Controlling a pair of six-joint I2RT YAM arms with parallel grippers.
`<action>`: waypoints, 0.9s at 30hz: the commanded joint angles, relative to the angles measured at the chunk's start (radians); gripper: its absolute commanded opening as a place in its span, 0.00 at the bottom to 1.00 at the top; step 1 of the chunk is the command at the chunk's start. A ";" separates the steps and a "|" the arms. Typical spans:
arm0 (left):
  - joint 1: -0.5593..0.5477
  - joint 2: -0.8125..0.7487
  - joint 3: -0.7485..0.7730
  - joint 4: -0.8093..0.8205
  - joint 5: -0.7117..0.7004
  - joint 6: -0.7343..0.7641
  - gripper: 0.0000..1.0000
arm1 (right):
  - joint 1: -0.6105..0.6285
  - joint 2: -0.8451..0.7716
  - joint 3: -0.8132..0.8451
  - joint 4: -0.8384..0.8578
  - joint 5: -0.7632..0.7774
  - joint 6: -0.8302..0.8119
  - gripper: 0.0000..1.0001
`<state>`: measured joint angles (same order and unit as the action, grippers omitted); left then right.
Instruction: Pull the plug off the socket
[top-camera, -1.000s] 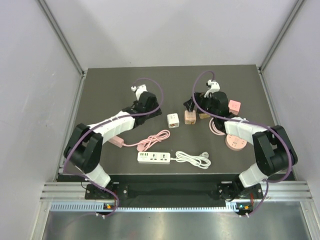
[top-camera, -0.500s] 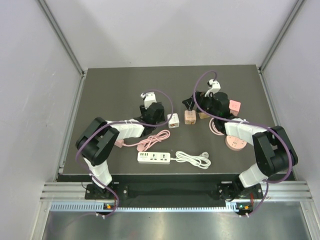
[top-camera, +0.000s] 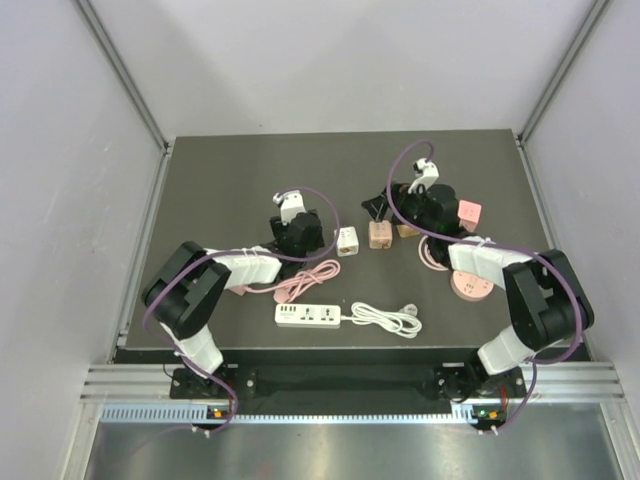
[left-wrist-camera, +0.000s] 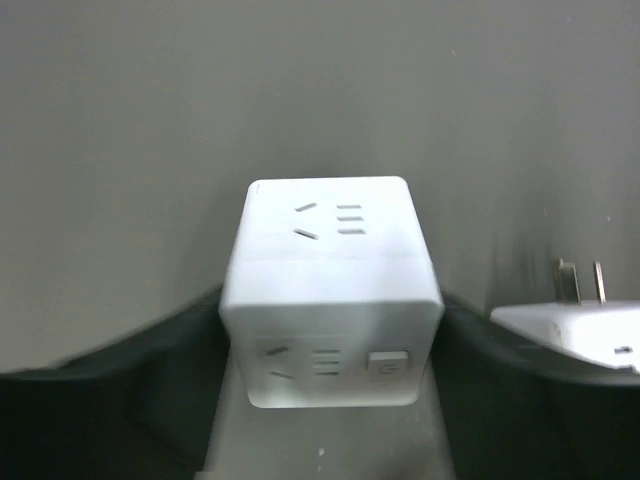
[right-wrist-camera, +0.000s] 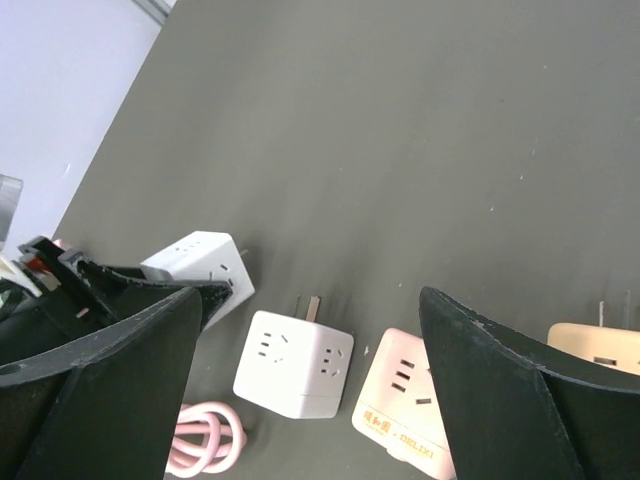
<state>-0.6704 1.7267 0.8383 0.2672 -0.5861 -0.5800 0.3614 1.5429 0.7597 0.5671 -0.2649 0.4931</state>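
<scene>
Both tools open — left tool straddles (loosely) white cube socket.

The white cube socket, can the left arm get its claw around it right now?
Probably yes. The left claw stands open with the white cube socket between its fingers, and nothing blocks it.

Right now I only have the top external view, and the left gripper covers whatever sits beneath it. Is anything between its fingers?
Observer: Yes. The left wrist view shows a white cube socket flanked by the fingers of the left gripper; whether they squeeze it, I cannot tell.
Operator: Anything plugged into it?
Observer: Its two visible faces show empty slots. A white plug lies apart on its right, prongs bare.
Operator: And the right gripper?
Observer: The right gripper is open, nothing between its fingers.
</scene>
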 joint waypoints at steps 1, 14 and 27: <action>0.000 -0.079 -0.028 0.006 0.046 -0.009 0.83 | -0.013 0.023 0.027 0.057 -0.037 0.013 0.89; 0.020 -0.272 -0.005 -0.191 0.031 -0.060 0.98 | 0.017 0.049 0.055 0.028 -0.046 -0.001 0.89; 0.353 -0.867 0.057 -0.905 0.126 -0.084 0.98 | 0.332 0.166 0.348 -0.225 0.099 -0.270 0.91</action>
<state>-0.3889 0.9230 0.8352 -0.4034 -0.5301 -0.6731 0.6010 1.6661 1.0023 0.4007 -0.2123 0.3489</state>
